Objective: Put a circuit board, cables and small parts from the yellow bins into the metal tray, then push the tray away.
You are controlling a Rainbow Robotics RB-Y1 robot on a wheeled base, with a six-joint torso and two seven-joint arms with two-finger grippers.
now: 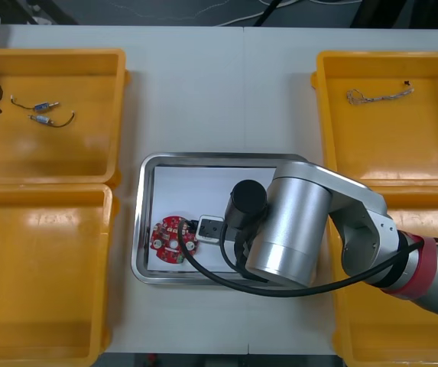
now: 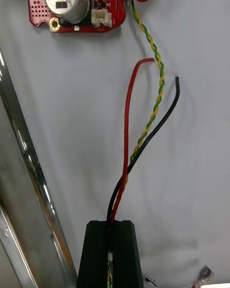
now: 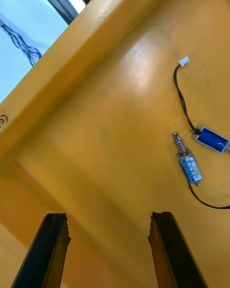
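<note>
My right gripper [image 2: 111, 225] is shut on a bundle of cables [image 2: 143, 125]: one red, one black, one twisted yellow and green. The loose ends lie on the white inside of the metal tray [image 1: 144, 222], reaching toward the round red circuit board [image 2: 81, 2], which lies in the tray's left part [image 1: 171, 238]. In the front view the right arm [image 1: 295, 222] covers that gripper. My left gripper [image 3: 109, 249] is open above the floor of the far left yellow bin [image 1: 89, 153], a short way from two small metal parts [image 3: 189, 165] with thin black leads [image 1: 43, 113].
A thin twisted cable [image 1: 379, 95] lies in the far right yellow bin [image 1: 433, 145]. The near left bin [image 1: 43, 306] adjoins the tray's left. The tray's shiny rim [image 2: 21, 206] runs close beside the right fingers.
</note>
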